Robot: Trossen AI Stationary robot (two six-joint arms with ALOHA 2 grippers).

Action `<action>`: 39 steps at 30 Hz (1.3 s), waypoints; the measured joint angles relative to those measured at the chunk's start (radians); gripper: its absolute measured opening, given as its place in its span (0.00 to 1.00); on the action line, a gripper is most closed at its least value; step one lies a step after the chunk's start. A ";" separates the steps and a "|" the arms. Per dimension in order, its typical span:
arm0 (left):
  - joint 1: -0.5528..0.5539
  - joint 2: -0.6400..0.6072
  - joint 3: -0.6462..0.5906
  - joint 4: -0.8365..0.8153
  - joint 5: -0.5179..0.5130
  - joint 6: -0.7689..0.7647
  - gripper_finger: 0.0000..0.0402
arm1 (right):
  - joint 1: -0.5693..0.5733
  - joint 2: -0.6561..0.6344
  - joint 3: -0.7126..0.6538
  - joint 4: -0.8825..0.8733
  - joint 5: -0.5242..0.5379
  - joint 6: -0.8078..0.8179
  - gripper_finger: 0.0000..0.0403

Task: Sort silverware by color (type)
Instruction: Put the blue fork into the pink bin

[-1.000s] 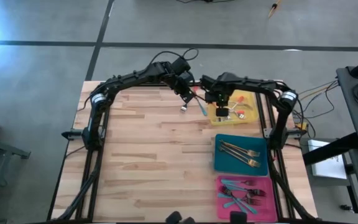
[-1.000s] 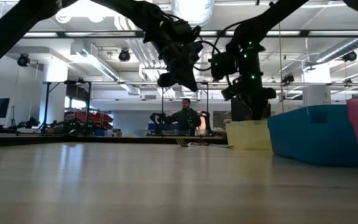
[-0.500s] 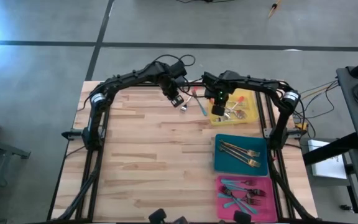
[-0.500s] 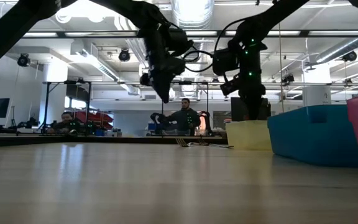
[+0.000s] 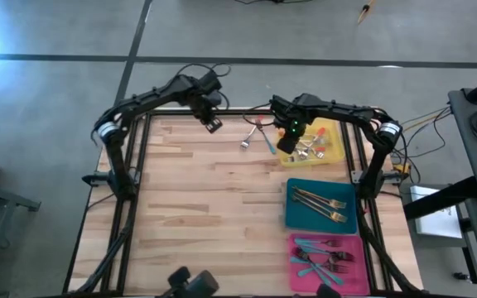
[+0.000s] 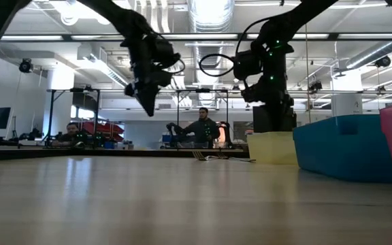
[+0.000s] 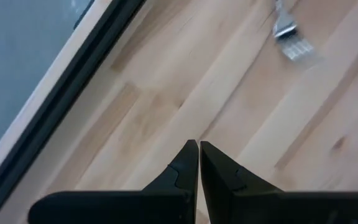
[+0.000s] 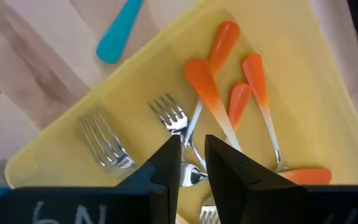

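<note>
The wooden table [image 5: 197, 190] fills the middle of the high view. At its right edge sit three trays: yellow tray [image 5: 325, 147] at the upper right with orange-handled forks [image 8: 219, 102], teal tray [image 5: 292, 217] with gold forks [image 5: 321, 203], pink tray [image 5: 301, 269] with teal-handled pieces [image 5: 317, 257]. The right gripper [image 5: 286, 146] hovers over the yellow tray's left edge, jaws slightly parted, empty. The left gripper [image 5: 214, 126], jaws closed, hangs at upper centre. Loose silverware [image 5: 257, 135] lies between them.

Yellow tray [image 8: 303, 68] — orange-handled, silver-headed forks [image 8: 207, 93] inside. A teal handle [image 8: 118, 32] lies on pale wood [image 5: 189, 190]. Teal tray [image 5: 291, 217] carries gold forks [image 5: 320, 199] — pink tray [image 5: 295, 266], teal-handled ones.
</note>
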 joint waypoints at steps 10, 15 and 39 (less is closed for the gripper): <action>0.032 -0.238 -0.380 0.189 0.002 0.000 0.00 | 0.000 -0.003 0.000 0.089 -0.039 0.256 0.18; 0.034 -0.346 -0.513 0.262 0.002 0.001 0.00 | 0.002 -0.004 0.000 0.236 -0.193 0.369 0.26; 0.089 -0.496 -0.592 0.373 -0.038 -0.184 0.00 | 0.023 0.014 0.002 0.534 -0.046 0.563 0.35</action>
